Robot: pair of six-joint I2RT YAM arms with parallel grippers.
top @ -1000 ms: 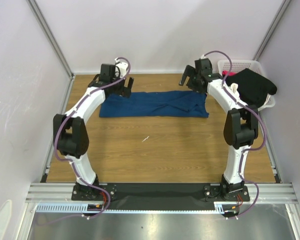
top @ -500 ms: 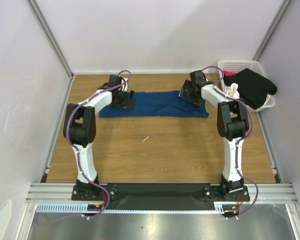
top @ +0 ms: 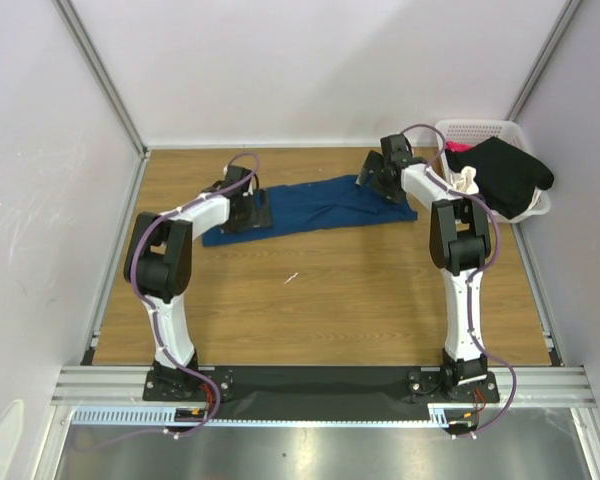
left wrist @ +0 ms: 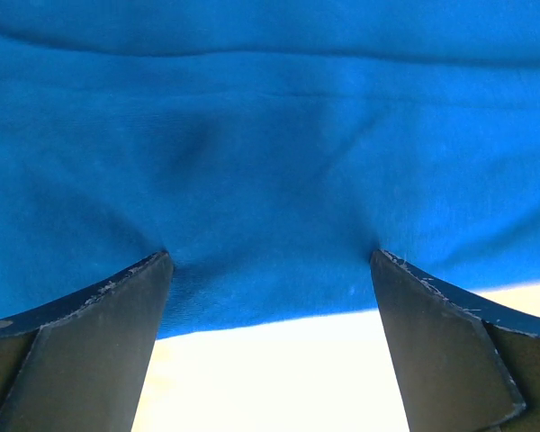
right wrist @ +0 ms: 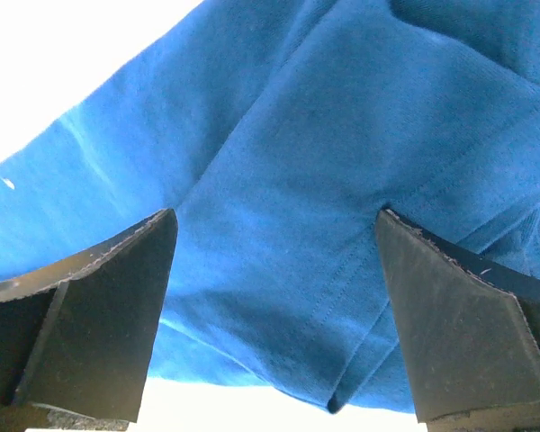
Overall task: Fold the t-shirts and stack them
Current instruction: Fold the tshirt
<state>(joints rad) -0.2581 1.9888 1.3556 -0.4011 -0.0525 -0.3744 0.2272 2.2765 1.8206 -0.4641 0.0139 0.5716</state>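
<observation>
Presently | dark blue t-shirt point(top: 320, 205): long folded band, upper centre | left gripper point(left wrist: 270, 256), right gripper point(right wrist: 275, 216): fingers spread wide, tips on opposite ends | pressing to slide and turn the shirt on the table

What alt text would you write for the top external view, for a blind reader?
A dark blue t-shirt lies folded in a long strip across a wooden table; the left fingers and right fingers, open, touch its two ends. A white basket with black cloth stands far right.
</observation>
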